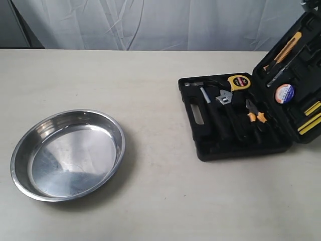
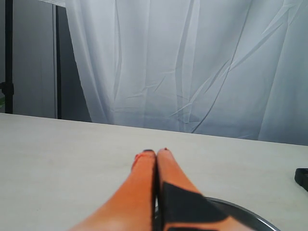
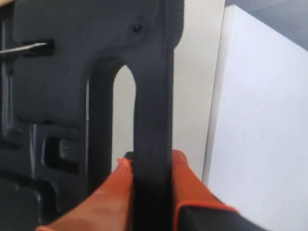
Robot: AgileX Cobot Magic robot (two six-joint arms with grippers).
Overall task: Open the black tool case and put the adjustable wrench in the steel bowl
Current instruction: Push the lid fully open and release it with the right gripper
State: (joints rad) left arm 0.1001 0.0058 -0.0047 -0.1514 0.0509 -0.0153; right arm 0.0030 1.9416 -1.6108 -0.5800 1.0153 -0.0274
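While the black tool case [image 1: 235, 153] lies open on the table [image 1: 150, 211], its lid is held upright by the right gripper [image 3: 151, 160], which is clamped on the bar of the lid's cut-out handle. The adjustable wrench [image 1: 224, 98] is seen in its recess in the case's base, between the hammer [image 1: 203, 93] and the pliers [image 1: 256, 116], with the tape measure [image 1: 239, 82] just beside its silver head. The steel bowl [image 1: 70, 160] is set well apart from the case, out beyond its handle side, and nothing is held in it. The left gripper [image 2: 155, 153] is pressed closed on nothing, high above the table and well apart from the case.

Several failures can be expected from here. If the lid is let go too early, it could fall onto the reaching arm. Because the wrench is crowded by black-handled neighbours, the hammer could be gripped by mistake. If the wrench is seated tightly, the whole base could be lifted or dragged with it. A shallow grip could be lost on the way to the bowl.
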